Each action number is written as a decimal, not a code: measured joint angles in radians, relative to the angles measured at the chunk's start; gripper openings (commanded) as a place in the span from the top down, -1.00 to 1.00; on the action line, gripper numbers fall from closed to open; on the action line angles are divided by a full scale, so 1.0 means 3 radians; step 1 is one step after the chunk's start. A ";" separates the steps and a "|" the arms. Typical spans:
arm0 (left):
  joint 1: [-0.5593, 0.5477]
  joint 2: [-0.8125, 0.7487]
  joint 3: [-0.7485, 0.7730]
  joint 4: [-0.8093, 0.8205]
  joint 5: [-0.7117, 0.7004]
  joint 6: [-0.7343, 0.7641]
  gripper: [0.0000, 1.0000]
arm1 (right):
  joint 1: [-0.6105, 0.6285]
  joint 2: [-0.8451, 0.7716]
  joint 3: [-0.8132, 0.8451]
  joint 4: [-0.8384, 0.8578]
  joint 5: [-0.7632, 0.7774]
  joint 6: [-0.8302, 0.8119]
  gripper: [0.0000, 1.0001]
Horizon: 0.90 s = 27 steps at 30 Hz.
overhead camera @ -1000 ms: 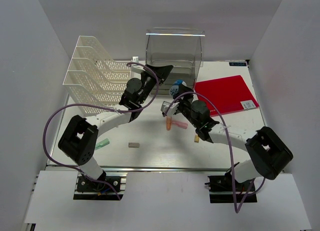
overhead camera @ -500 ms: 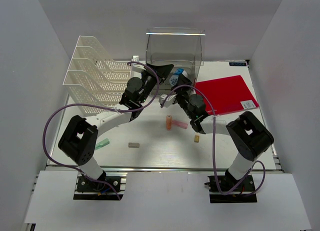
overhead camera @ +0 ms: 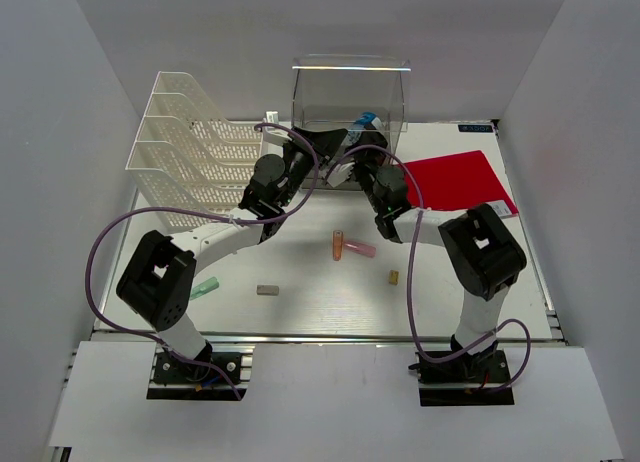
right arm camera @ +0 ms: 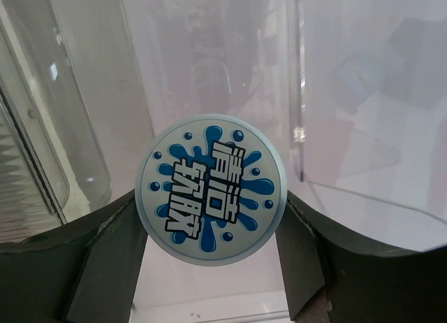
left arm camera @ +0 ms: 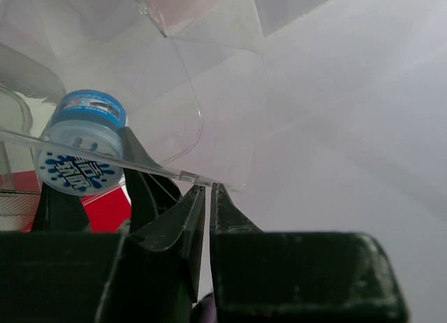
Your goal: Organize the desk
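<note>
On the white desk, my right gripper is shut on a round jar with a blue splash-print lid. It holds the jar at the open front of the clear plastic drawer box. Its dark fingers press both sides of the lid. My left gripper is shut on the thin edge of the clear drawer front, just left of the jar. In the top view the left gripper sits at the box's lower left corner.
A white mesh file rack stands at the back left. A red folder lies at the right. Loose on the desk are an orange marker, a pink marker, a small yellow piece, a grey eraser and a green marker.
My right gripper has carried the jar from above the desk's middle back to the drawer box front. The left arm has not moved.
</note>
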 measured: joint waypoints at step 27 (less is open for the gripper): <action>0.0000 0.0000 0.0015 -0.0047 -0.0023 -0.0025 1.00 | -0.0164 -0.0092 0.0224 -0.0791 -0.0024 0.0381 -0.78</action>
